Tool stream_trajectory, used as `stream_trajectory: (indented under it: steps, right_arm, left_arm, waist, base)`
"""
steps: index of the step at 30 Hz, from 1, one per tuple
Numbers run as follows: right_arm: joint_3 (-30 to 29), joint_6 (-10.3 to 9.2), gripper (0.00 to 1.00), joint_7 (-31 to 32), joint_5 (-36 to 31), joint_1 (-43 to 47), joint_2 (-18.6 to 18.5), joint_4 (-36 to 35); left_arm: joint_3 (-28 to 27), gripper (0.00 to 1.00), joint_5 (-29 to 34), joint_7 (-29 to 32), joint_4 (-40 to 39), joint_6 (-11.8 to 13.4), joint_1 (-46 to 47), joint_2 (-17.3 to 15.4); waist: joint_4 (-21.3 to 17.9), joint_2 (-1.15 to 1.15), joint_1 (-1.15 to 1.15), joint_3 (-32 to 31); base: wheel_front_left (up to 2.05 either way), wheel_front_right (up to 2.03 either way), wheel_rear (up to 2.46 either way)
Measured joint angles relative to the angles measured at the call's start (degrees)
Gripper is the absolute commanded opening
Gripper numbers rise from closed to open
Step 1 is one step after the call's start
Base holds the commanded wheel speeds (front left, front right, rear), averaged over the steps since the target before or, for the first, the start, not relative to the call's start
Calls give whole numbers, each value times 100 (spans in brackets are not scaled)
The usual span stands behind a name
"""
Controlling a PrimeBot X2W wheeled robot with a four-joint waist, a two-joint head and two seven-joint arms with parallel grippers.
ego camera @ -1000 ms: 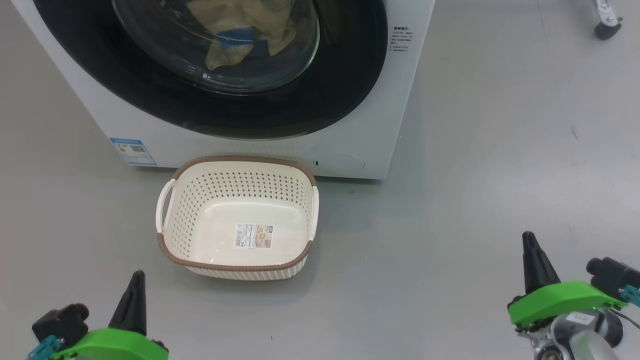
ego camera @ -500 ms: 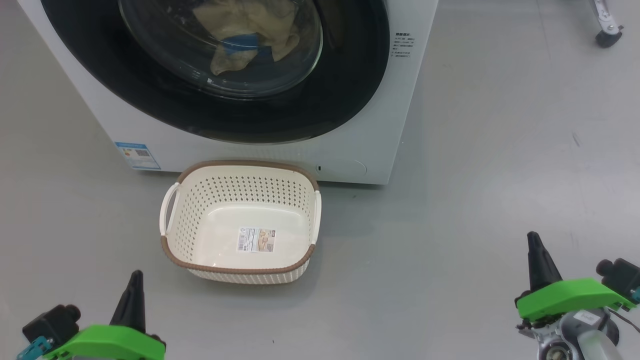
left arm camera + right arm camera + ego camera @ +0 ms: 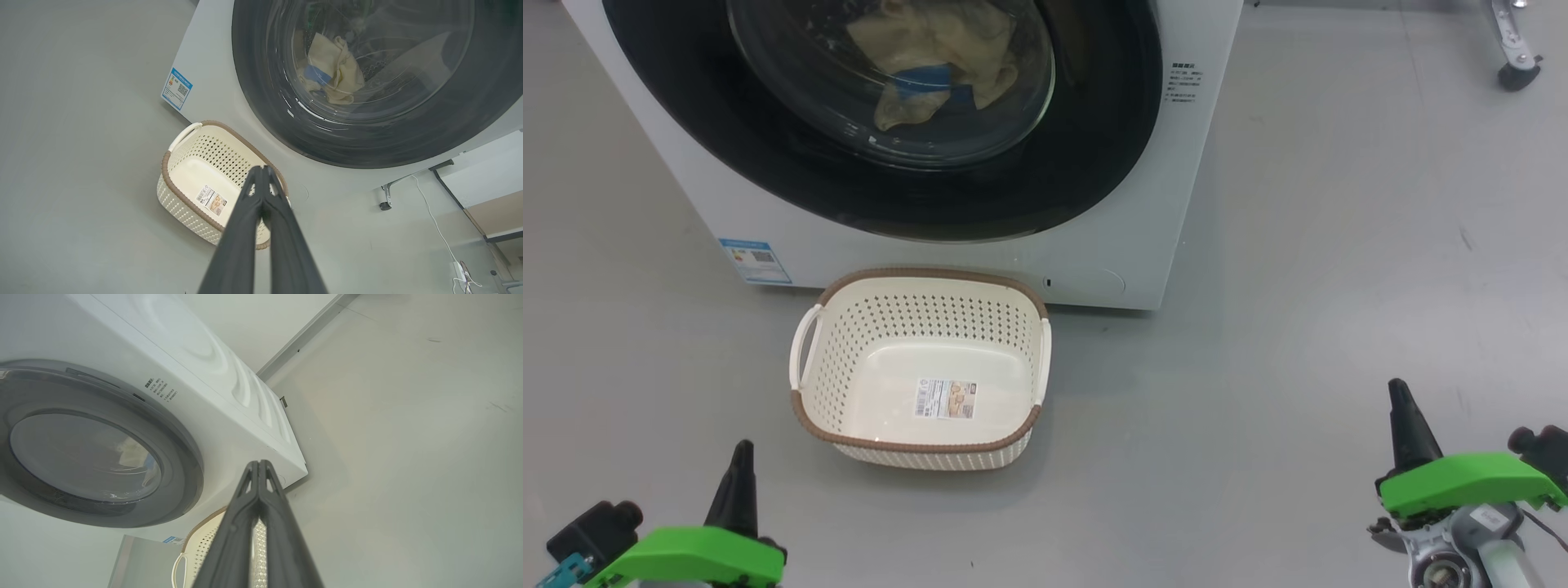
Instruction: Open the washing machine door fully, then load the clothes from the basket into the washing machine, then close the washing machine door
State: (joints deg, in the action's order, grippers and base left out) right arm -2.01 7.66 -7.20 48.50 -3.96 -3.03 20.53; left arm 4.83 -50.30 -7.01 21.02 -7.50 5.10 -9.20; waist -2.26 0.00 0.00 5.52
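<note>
At the lower left of the head view, the left gripper (image 3: 741,451) hangs low over the grey floor (image 3: 1339,245). Its two dark fingers are pressed together to a single point and hold nothing. In its own wrist view the left gripper (image 3: 263,168) points towards the basket's far rim, with the fingers meeting at the tip.

A small blue label sticker (image 3: 756,261) sits on the lower left corner of the washing machine (image 3: 1111,212) front. Just right of it, the basket (image 3: 931,273) stands upright on the floor, its far rim close against the foot of the machine. Its cream bottom is bare around a label sticker (image 3: 945,398).

Above the basket, the washing machine door (image 3: 768,171) lies shut, its black rim flat against the white front. Behind the glass bowl, the clothes (image 3: 931,49) lie in a pale yellow heap inside the drum, with a strip of blue trim showing.

At the lower right, well apart from the basket, the right gripper (image 3: 1397,385) also hangs above the floor. Its fingers are closed on each other and grip nothing. In the right wrist view the closed tips (image 3: 259,462) point at the machine's lower front corner.

A dark caster (image 3: 1515,75) stands on the floor near the far right edge.
</note>
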Motion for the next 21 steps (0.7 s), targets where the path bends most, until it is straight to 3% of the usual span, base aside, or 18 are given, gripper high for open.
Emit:
stream_trajectory:
  steps: [21]
  right_arm:
    - [-136, -1, 0, 349, 1211, 0, 1, -131]
  left_arm:
    - [-248, 0, -1157, 359, -138, 3, -3, 179]
  waist:
    - [63, 0, 0, -148]
  base:
    - [0, 0, 0]
